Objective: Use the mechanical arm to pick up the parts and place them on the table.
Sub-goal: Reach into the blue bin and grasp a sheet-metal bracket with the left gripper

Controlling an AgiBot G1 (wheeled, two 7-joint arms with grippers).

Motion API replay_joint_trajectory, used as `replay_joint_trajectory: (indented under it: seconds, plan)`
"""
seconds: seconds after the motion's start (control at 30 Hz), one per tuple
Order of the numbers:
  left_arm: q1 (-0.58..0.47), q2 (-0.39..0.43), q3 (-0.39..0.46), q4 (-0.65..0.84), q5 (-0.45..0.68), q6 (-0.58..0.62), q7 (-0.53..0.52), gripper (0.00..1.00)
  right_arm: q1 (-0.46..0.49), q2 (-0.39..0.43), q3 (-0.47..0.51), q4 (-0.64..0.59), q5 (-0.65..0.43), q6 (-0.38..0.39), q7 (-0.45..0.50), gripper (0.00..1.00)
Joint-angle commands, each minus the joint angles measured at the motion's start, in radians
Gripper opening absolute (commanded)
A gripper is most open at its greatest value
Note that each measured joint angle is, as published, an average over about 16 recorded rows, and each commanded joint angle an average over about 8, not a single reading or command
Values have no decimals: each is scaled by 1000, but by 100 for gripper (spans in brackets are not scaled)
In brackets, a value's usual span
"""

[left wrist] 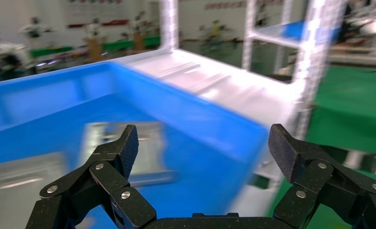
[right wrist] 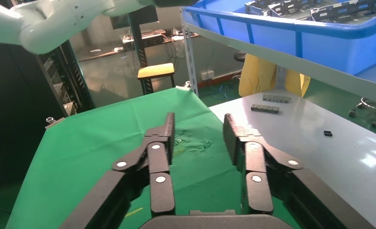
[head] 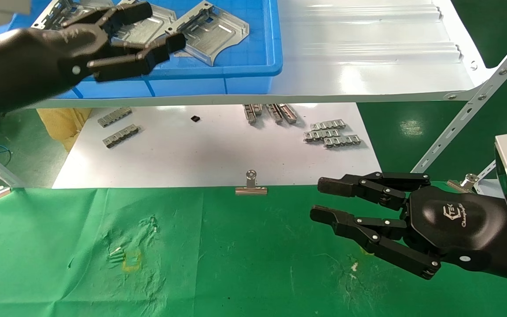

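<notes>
Right hand sits nearest in head view, parked low over the green cloth table, glossy black shell with white logo, fingers spread, holding nothing. Its wrist view shows the same fingers apart over the cloth, plus a white board beside it. Left hand is up at the blue bin on the white shelf, fingers open and reaching over the bin's near edge, nothing gripped. Head view shows the parts lying in the bin: silver stamped plates with flanges, grooves and a concave-cut edge, one just past the fingertips, not touching them. Left wrist view is motion-blurred; it shows the left hand wide open, textured black pads, and a plate blur on the bin floor beyond them. Head view shows the small ridged strips on the board below the shelf and a binder clip on the cloth edge. Cloth is wrinkled, with a yellow square mark.
</notes>
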Motion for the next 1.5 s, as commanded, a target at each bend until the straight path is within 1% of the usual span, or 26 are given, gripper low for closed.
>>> replay_joint_trajectory:
  seconds: [0.03, 0.27, 0.47, 0.73, 0.9, 0.93, 1.0, 1.17, 1.2, 1.23, 1.27, 1.3, 1.5]
  plan:
    - [-44, 19, 12, 53, 29, -19, 6, 100, 0, 0, 0, 0, 0, 0, 0, 0]
    - [-205, 44, 58, 245, 156, -110, 16, 100, 0, 0, 0, 0, 0, 0, 0, 0]
    - [-320, 60, 94, 385, 239, -158, 23, 100, 0, 0, 0, 0, 0, 0, 0, 0]
    - [-436, 80, 155, 538, 348, -208, -21, 100, 0, 0, 0, 0, 0, 0, 0, 0]
    - [-481, 91, 187, 604, 401, -234, -45, 99, 0, 0, 0, 0, 0, 0, 0, 0]
    - [-487, 93, 190, 614, 407, -239, -45, 95, 0, 0, 0, 0, 0, 0, 0, 0]
    - [-495, 98, 197, 632, 418, -251, -45, 81, 0, 0, 0, 0, 0, 0, 0, 0]
    - [-509, 111, 209, 672, 441, -288, -40, 21, 0, 0, 0, 0, 0, 0, 0, 0]
    - [-511, 114, 210, 679, 444, -294, -40, 13, 0, 0, 0, 0, 0, 0, 0, 0]
    - [-514, 116, 212, 686, 447, -299, -40, 7, 0, 0, 0, 0, 0, 0, 0, 0]
    - [-516, 118, 214, 693, 450, -304, -40, 2, 0, 0, 0, 0, 0, 0, 0, 0]
    - [-519, 120, 215, 699, 452, -307, -40, 1, 0, 0, 0, 0, 0, 0, 0, 0]
    - [-528, 128, 222, 734, 463, -315, -37, 0, 0, 0, 0, 0, 0, 0, 0, 0]
